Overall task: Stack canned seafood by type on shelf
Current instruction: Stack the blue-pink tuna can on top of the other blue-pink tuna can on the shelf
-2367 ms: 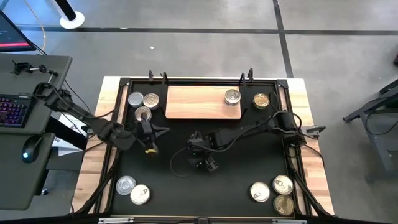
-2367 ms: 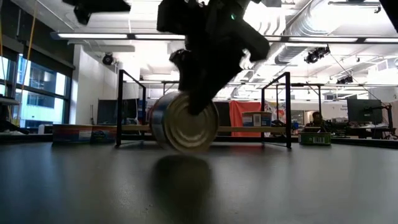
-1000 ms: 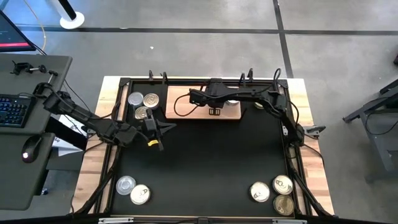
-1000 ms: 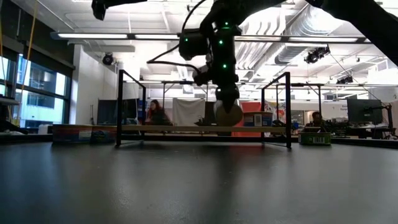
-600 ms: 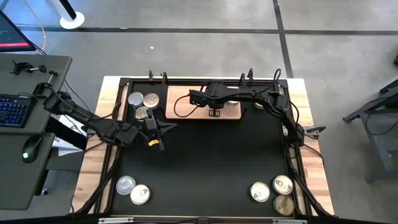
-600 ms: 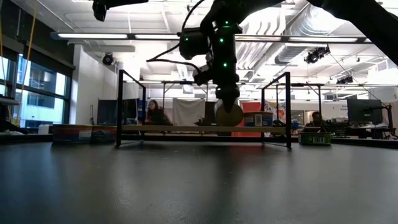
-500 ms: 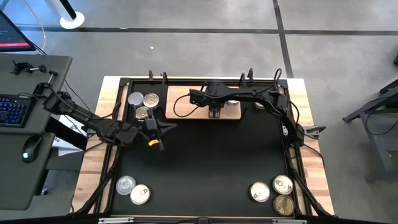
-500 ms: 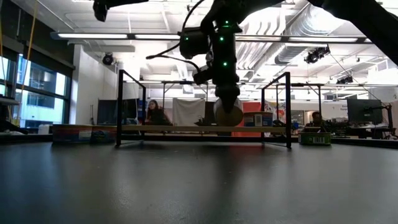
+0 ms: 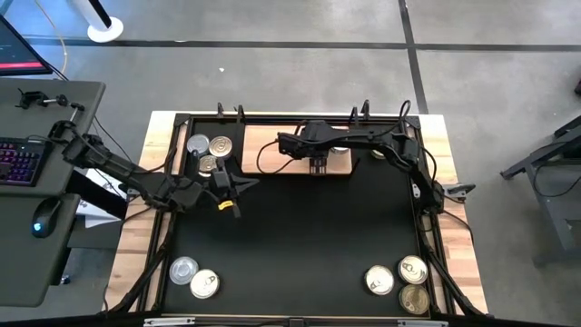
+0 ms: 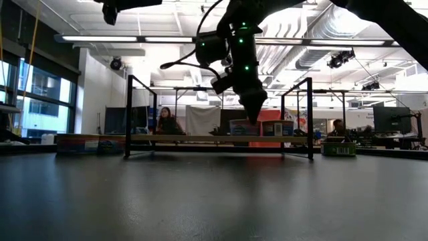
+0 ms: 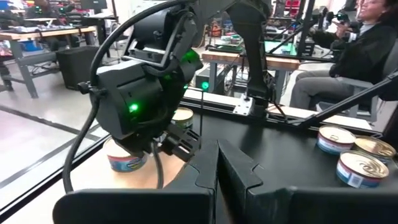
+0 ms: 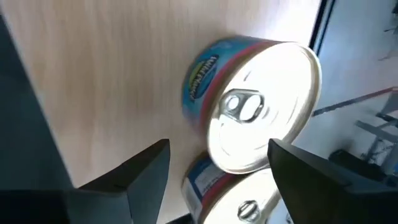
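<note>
A: Entry one, right gripper [image 9: 318, 166]?
B: Over the near edge of the shelf [image 9: 268, 148], fingers [image 12: 142, 171] spread apart, nothing between them. In its wrist view, two blue-labelled tins [image 12: 255, 134] with silver pull-tab lids sat on the light wood just ahead, side by side and touching; neither touched the fingers.

A: Left gripper [image 9: 238, 184]?
B: Over the black mat [image 9: 300, 236], near its left side, fingers closed together and holding nothing. Just behind it, three tins [image 9: 209, 149] clustered in the mat's far-left corner.

A: Remaining stock?
B: Two tins [image 9: 193, 277] in the near-left corner, three tins [image 9: 402, 280] in the near-right. One gold-lidded tin was partly seen past the right arm at the far right; I could not tell more.

A: Surroundings?
B: A black frame [image 9: 177, 173] ringed the mat on the wooden worktop [image 9: 457, 245]. The right arm lay across the shelf's right half, hiding most of the tins there from above. A keyboard [image 9: 18, 161] and mouse [image 9: 36, 228] sat on a side desk. People sat in the room beyond.
</note>
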